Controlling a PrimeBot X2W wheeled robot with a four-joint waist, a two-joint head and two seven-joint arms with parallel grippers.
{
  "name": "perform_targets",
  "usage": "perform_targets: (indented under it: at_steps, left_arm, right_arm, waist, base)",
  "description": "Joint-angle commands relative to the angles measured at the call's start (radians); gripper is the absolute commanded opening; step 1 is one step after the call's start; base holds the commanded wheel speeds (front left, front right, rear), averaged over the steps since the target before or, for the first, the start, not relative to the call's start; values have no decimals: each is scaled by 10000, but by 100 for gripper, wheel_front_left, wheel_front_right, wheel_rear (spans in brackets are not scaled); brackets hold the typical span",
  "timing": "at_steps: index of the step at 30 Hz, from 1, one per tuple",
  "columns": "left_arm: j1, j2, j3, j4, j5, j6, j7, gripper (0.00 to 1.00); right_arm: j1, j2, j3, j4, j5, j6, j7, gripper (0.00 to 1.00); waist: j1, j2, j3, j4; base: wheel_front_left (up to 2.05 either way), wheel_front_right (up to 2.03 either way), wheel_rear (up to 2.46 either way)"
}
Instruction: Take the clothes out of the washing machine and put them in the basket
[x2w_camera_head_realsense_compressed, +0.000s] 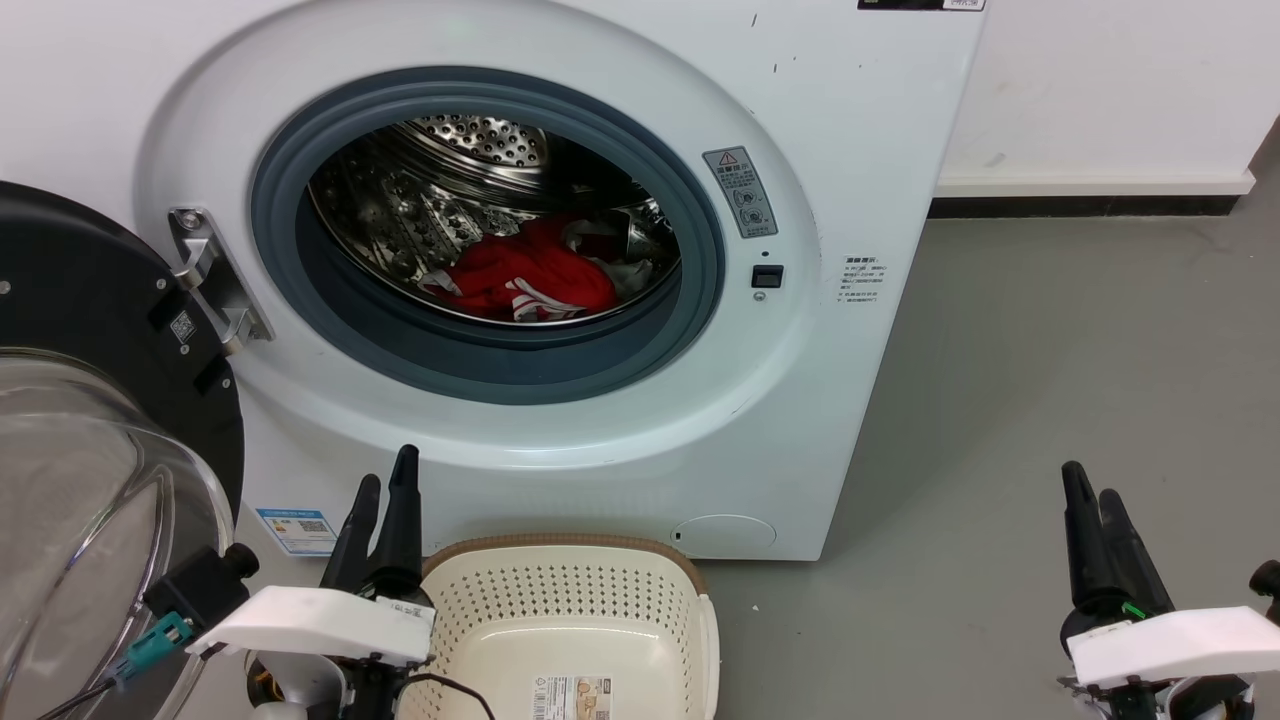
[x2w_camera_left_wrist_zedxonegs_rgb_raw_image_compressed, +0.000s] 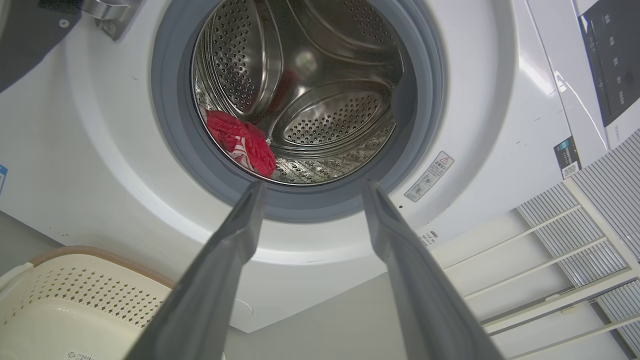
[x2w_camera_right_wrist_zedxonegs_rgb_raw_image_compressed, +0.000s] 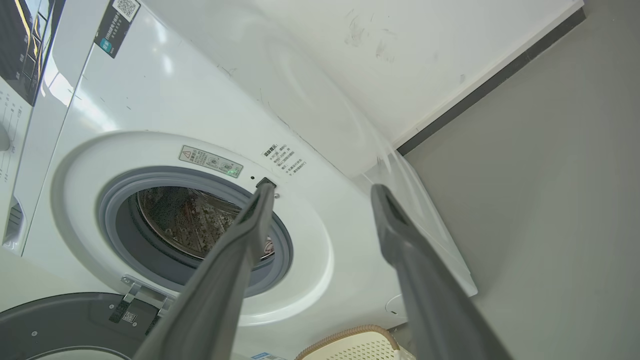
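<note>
Lying in the drum (x2w_camera_head_realsense_compressed: 470, 140), the clothes (x2w_camera_head_realsense_compressed: 530, 272) look soft, light; pinch a raised fold; left hand (x2w_camera_head_realsense_compressed: 385, 475) and right hand (x2w_camera_head_realsense_compressed: 1090, 483) gape empty.

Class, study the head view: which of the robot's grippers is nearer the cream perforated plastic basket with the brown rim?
Left. The left gripper sits beside the left rim of the cream plastic basket; the right gripper is far off to its right, over grey floor.
</note>
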Motion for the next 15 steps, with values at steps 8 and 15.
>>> perform_targets:
  at_steps: [8,15]
  left_arm:
    - [-117,102,-223,-106,1713,123,-360,100]
    - [-148,200,-401,5,2970,247,-632,100]
  right_arm:
    - [108,-42,131,-338,-1609,1,-136,100]
    - [237,-43,188,-527,-2873,1,-145,100]
  waist:
    - [0,0,1,5]
    - [0,0,8,-9]
  base:
    - [0,0,0]
    - [0,0,0]
